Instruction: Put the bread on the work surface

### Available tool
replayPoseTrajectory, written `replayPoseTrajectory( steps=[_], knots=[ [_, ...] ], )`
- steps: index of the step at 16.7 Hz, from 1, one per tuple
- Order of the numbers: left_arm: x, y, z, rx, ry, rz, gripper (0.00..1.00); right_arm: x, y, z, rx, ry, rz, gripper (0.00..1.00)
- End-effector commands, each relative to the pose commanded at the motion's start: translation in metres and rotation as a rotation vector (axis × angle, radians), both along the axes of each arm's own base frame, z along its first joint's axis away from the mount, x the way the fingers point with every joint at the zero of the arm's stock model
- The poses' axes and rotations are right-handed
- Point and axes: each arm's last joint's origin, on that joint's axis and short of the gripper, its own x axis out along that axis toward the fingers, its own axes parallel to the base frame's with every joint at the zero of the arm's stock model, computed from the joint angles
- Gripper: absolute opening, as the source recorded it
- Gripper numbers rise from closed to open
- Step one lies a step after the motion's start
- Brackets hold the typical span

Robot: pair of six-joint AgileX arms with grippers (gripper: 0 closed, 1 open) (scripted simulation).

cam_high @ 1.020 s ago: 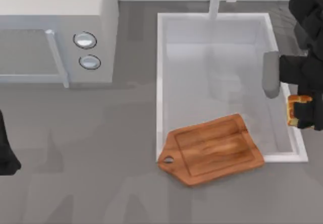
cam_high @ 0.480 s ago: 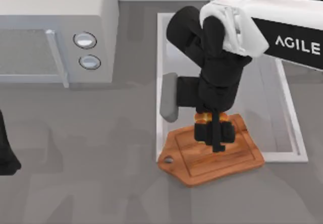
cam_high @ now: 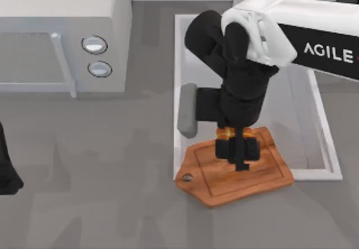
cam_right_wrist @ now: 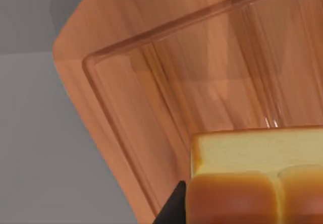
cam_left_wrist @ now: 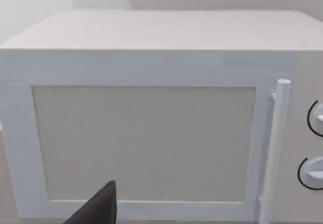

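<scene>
My right gripper (cam_high: 238, 148) hangs over the wooden board (cam_high: 263, 173), its fingers clamped on the bread (cam_high: 226, 132). My left arm (cam_high: 8, 173) is parked left of the board; I cannot tell its fingers.

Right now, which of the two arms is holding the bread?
The right gripper, above the wooden board, is shut on the bread. The left arm is parked at the table's left edge, by the microwave.
</scene>
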Motion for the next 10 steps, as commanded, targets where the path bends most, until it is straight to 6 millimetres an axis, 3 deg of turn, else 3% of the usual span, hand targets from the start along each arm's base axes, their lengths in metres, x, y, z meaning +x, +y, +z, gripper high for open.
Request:
replayPoseTrajectory(
  steps=[10],
  knots=[
    [0.000, 0.000, 0.000, 0.000, 0.000, 0.000, 1.00, 0.000, 0.001, -0.025, 0.018, -0.022, 0.002, 0.00]
  ],
)
